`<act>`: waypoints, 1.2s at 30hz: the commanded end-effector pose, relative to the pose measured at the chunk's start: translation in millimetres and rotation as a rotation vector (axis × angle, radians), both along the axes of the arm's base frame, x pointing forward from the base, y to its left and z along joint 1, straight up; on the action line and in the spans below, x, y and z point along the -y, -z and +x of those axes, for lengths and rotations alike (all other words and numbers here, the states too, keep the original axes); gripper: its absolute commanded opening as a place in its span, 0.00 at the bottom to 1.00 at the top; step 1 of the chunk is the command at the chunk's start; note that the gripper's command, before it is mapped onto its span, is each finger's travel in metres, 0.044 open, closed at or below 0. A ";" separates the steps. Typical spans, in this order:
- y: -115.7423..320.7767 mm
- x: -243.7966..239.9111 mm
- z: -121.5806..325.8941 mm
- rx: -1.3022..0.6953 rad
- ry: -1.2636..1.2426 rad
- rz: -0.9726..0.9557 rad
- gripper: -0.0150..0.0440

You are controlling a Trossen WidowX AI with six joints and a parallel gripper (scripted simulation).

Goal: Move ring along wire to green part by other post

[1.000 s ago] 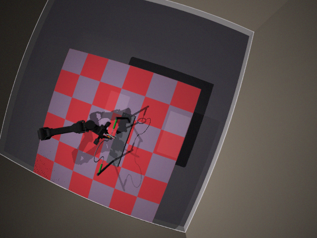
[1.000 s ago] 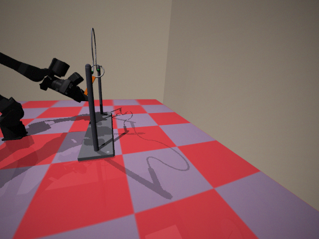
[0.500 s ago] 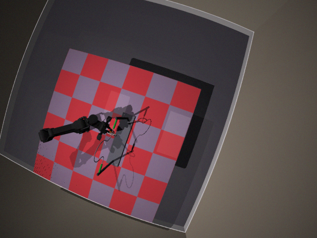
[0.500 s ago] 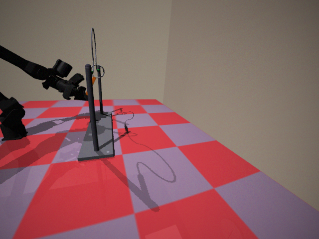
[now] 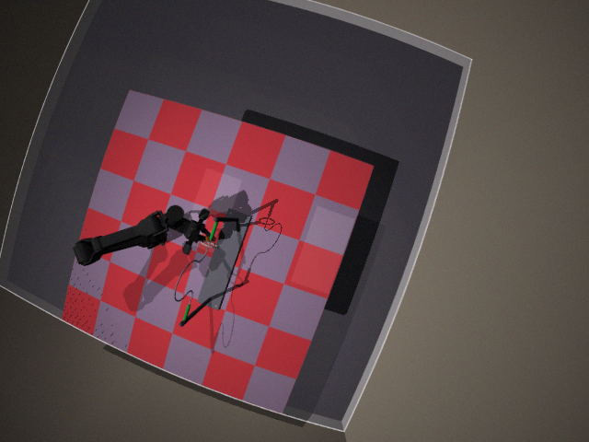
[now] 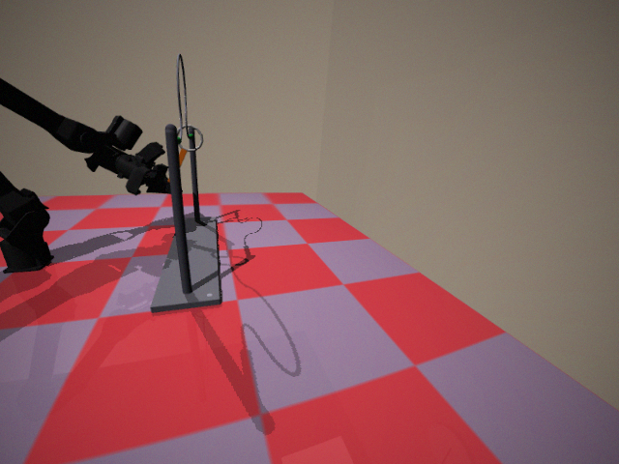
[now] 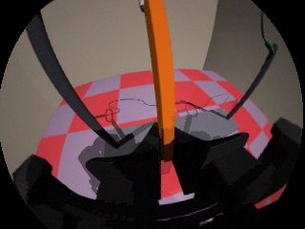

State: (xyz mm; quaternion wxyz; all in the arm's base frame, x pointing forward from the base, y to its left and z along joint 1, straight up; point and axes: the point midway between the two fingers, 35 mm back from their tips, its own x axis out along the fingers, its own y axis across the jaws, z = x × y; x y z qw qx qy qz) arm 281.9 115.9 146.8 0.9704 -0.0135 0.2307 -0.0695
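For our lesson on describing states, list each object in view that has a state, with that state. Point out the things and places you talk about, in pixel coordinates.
gripper [image 5: 205, 234] [image 7: 159, 125]: shut on the orange handle
orange handle [image 6: 182, 158] [image 7: 163, 72]: held, slanting up to the ring
ring [image 6: 201, 139]: raised, near the far post's top
far post [image 6: 195, 185]: upright
near post [image 6: 178, 215]: upright
base plate [image 6: 202, 264]: flat
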 end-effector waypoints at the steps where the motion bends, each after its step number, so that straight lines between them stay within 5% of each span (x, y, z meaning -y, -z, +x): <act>1: -2.8 -4.9 1.0 0.008 0.004 0.012 0.00; 36: -2.8 -39.7 1.5 0.013 0.003 0.021 0.00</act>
